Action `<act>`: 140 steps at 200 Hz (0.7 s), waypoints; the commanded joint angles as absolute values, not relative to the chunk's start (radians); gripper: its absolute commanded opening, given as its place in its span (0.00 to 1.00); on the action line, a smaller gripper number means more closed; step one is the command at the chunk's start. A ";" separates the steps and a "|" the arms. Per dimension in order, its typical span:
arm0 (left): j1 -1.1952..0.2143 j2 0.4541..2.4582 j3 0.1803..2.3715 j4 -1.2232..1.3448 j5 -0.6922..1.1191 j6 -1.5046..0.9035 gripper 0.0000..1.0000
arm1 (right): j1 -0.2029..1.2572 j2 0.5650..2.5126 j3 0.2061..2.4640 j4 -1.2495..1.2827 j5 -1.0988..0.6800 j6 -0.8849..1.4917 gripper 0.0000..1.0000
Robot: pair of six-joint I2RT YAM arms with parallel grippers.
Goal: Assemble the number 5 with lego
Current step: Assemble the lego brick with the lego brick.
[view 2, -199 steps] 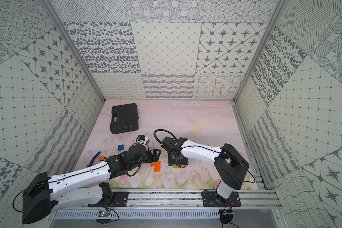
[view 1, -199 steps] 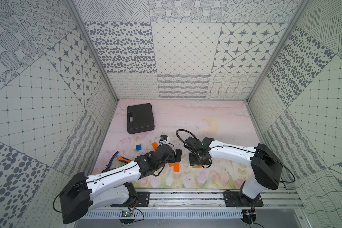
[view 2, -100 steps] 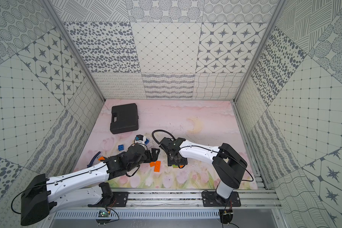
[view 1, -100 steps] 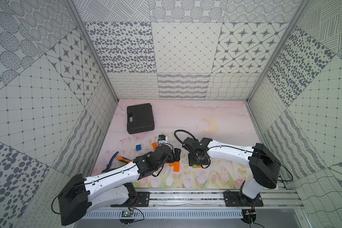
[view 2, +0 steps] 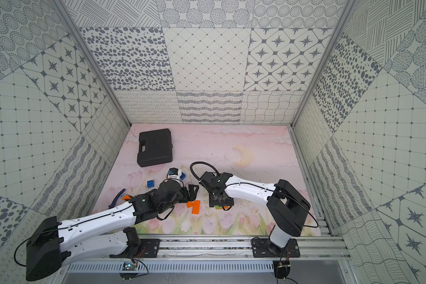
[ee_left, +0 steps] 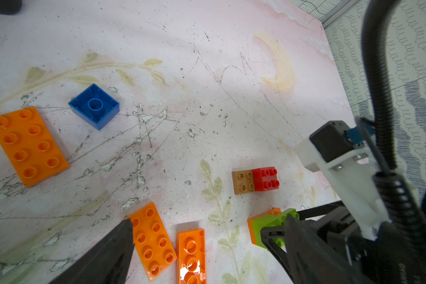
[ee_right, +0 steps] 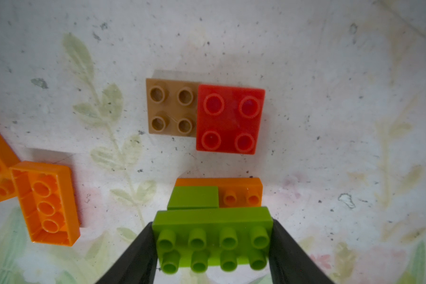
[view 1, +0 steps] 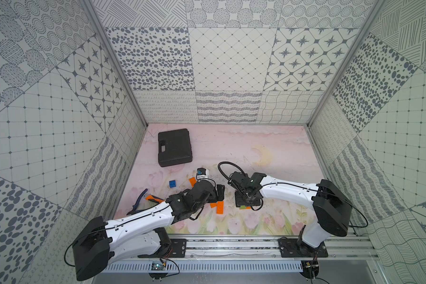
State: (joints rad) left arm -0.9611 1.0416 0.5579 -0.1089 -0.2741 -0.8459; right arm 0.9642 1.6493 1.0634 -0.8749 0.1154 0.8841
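Observation:
My right gripper (ee_right: 212,222) is shut on a green oblong lego brick (ee_right: 212,236), one finger against each short end. Just beyond it a green square (ee_right: 193,196) sits on an orange brick (ee_right: 241,189); I cannot tell whether the held brick touches them. A brown brick (ee_right: 172,105) with a red square (ee_right: 230,119) on it lies farther off. My left gripper (ee_left: 196,225) is open over two orange oblongs, one studs up (ee_left: 153,241), one upside down (ee_left: 191,255). In a top view the left gripper (view 1: 219,194) and the right gripper (view 1: 246,200) are close together.
A blue square (ee_left: 94,105) lies upside down near another orange oblong (ee_left: 27,145). A black case (view 1: 174,147) lies at the back left. An orange-handled wrench (view 1: 143,199) lies by the left wall, partly under my left arm. The right arm's cable (view 1: 225,169) loops above the bricks.
The right gripper has stayed in place with the green oblong held in it. The left arm has hardly moved and its jaws stay wide.

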 commanded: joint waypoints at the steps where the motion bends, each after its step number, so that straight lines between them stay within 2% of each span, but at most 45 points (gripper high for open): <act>1: -0.960 1.048 0.560 -0.096 -0.281 -0.852 0.99 | 0.966 1.690 1.015 -0.877 0.138 0.906 0.63; 140: -0.960 1.060 0.563 -0.086 -0.271 -0.848 0.99 | 0.964 1.677 1.031 -0.868 0.137 0.879 0.62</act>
